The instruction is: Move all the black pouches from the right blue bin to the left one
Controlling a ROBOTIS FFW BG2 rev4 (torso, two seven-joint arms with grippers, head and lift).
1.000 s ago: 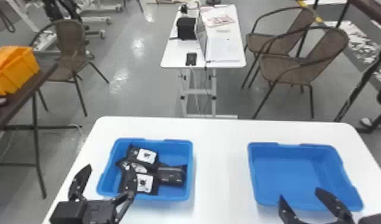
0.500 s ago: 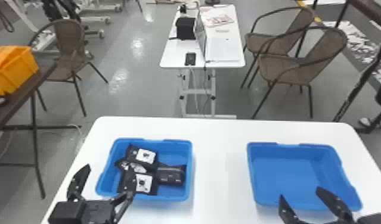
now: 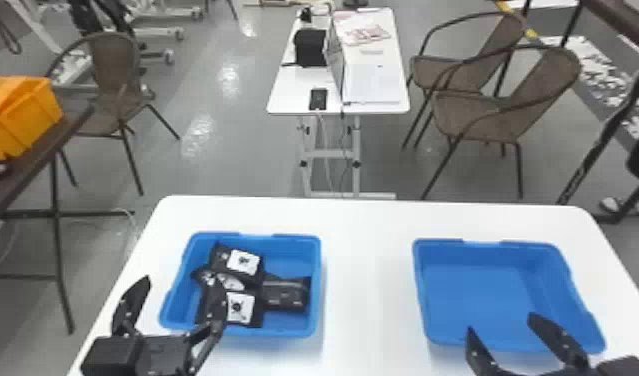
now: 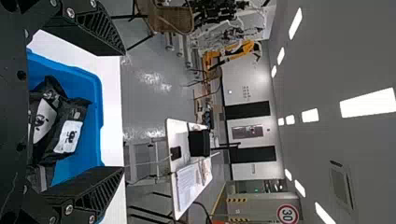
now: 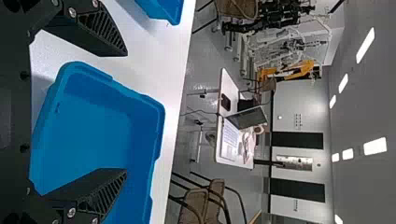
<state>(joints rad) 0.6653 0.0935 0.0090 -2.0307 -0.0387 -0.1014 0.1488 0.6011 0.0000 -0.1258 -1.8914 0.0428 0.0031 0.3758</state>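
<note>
My left gripper [image 3: 180, 287] stands open over the near left part of the left blue bin [image 3: 315, 280]. Several black pouches lie inside, among them one with a white label [image 3: 243, 261] and a plain dark one [image 3: 285, 295]. The right blue bin [image 3: 475, 290] has nothing in it; my right gripper [image 3: 500, 325] is open at its near edge. From the left wrist, the open left gripper [image 4: 125, 112] faces the bin [image 4: 93, 84] with a labelled pouch [image 4: 69, 136]. In the right wrist view, the right gripper [image 5: 127, 112] is open above the right bin [image 5: 156, 126].
Both bins stand on a white table [image 3: 368, 240], with a strip of tabletop between them. Beyond it are a smaller white table [image 3: 303, 85] and brown chairs [image 3: 488, 110]. An orange bin [image 3: 23, 117] rests on a dark table at the left.
</note>
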